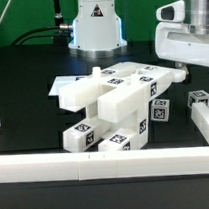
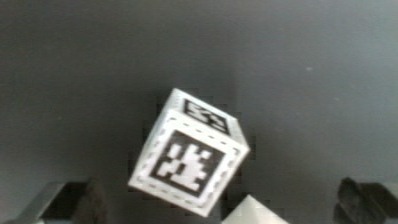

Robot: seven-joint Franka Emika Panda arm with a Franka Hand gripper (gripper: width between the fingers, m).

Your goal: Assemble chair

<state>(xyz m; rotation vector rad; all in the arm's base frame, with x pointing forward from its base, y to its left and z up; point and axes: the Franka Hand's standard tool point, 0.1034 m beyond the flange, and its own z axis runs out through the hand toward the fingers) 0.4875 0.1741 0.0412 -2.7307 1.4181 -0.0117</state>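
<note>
In the exterior view we see the chair [image 1: 105, 104] in the middle of the black table [image 1: 30, 72], a chunky white cluster of blocky legs and a flat slab joined together, with black-and-white tags on several faces. It sits just behind the long white border rail [image 1: 96, 163] that runs across the front, and in front of the arm's white base [image 1: 96, 23]. The gripper [image 1: 186, 63] hangs over the table at the exterior view's right, above and beside the chair's far end. From here we cannot tell whether it touches that end. Below it, apart from the chair, a small tagged block [image 1: 199, 100] lies on the table near a second rail [image 1: 206, 124] at the right edge. In the wrist view we look down on what seems to be that same small tagged block [image 2: 192, 150], lying tilted on the dark surface with two of its tagged faces showing. The two dark fingers [image 2: 61, 203] stand wide apart at opposite sides of the picture. The block lies between them in the picture but touches neither, so the claw is spread and holds nothing. A scrap of white shows beside the block, too cropped for us to name.
</note>
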